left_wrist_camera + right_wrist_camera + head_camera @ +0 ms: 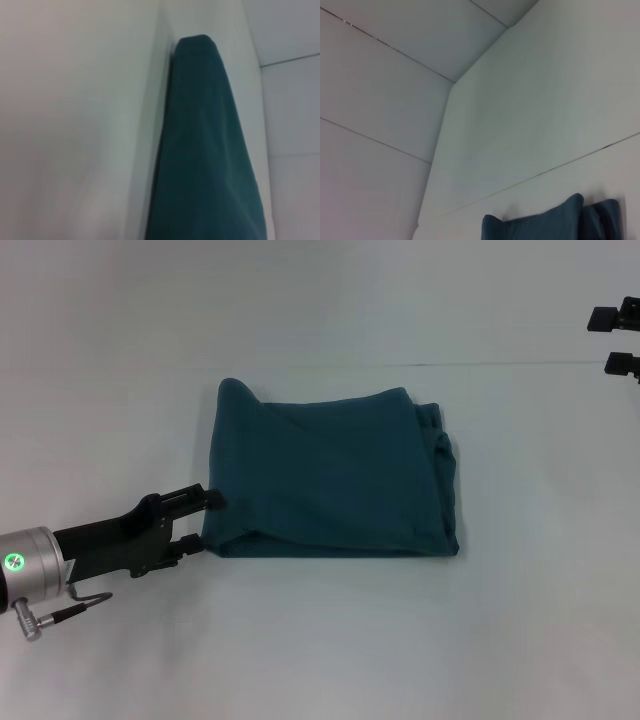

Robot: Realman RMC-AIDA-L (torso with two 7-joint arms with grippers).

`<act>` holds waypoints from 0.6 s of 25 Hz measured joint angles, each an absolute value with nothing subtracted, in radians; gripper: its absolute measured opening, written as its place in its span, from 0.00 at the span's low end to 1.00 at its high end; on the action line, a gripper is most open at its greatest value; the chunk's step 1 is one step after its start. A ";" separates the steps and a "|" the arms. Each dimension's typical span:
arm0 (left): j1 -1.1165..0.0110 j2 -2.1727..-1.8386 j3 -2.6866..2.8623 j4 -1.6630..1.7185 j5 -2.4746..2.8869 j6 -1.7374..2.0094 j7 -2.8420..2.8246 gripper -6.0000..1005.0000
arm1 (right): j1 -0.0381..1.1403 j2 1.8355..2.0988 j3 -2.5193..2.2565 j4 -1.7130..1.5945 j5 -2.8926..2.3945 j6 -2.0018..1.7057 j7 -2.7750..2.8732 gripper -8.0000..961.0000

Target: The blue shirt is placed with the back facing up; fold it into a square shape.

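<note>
Teal-blue shirt (335,475) lies folded roughly square mid-desk (320,660). Left gripper (200,520) at its near-left corner, jaws parted, touching the fabric edge. Right gripper (620,338) near far-right edge, jaws parted, empty.

My right gripper (622,340) is cut off by the head view's right edge. My left wrist view crops the folded dark teal-blue knit shirt (205,165); its inner layers and front are hidden.
</note>
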State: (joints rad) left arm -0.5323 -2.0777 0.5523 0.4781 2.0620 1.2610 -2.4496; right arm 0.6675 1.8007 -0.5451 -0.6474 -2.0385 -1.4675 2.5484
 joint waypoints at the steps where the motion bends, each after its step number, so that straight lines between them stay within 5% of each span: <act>1: -0.533 -2.080 0.552 0.476 2.062 1.249 -2.452 0.85 | 0.666 1.801 -0.545 -0.647 -2.039 -1.468 2.548 0.90; 15: -0.546 -2.087 0.559 0.436 2.060 1.154 -2.458 0.85 | 0.660 1.799 -0.541 -0.647 -2.039 -1.468 2.544 0.90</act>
